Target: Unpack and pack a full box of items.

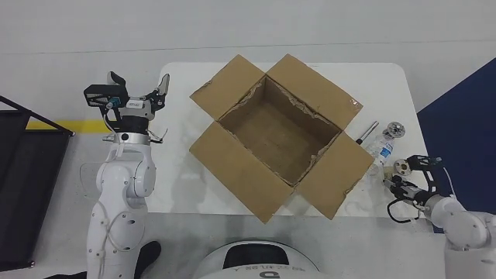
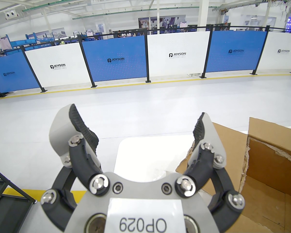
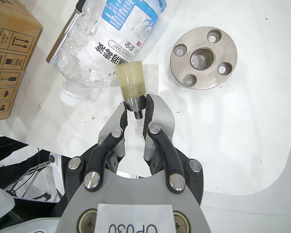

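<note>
Box [image 1: 275,136]: flaps open, on table [image 1: 182,85]; light, stiff cardboard. Stud [image 3: 132,81]: small, rigid, rubber-capped; right tool [image 3: 135,112] clamped on its metal collar, near bottle [image 3: 116,25] (thin, crushable; take mid-body) and flange [image 3: 203,58] (likely heavy, slick; take by rim). Left tool [image 2: 138,122]: apart, holding nothing.

From my console I see a rounded white tabletop [image 1: 372,77] on a pale grey floor [image 2: 145,98], a black metal-framed rack [image 1: 27,170] off its left side, a dark blue panel [image 1: 465,124] off its right, and, from my left wrist, beyond a yellow floor line [image 2: 160,81], a fence of blue and white perforated panels [image 2: 179,56].
</note>
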{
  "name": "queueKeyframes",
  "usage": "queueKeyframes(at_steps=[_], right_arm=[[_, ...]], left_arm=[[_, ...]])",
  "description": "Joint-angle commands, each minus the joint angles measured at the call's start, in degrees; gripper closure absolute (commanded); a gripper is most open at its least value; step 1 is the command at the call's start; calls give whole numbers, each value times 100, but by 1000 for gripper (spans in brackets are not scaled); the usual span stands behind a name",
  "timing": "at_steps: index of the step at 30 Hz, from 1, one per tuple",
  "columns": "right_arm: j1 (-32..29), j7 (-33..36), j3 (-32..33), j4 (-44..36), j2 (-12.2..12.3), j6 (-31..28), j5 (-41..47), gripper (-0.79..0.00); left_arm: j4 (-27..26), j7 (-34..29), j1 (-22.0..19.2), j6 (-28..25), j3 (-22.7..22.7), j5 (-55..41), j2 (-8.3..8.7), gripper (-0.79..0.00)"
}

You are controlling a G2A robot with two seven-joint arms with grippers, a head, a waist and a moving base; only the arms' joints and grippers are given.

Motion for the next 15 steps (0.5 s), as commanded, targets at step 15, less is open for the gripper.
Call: queueKeyframes(at_steps=[15], right_arm=[[120, 140, -210, 11, 71, 393, -91, -28]], left_arm=[[0, 0, 0, 0, 0, 0, 0, -785]])
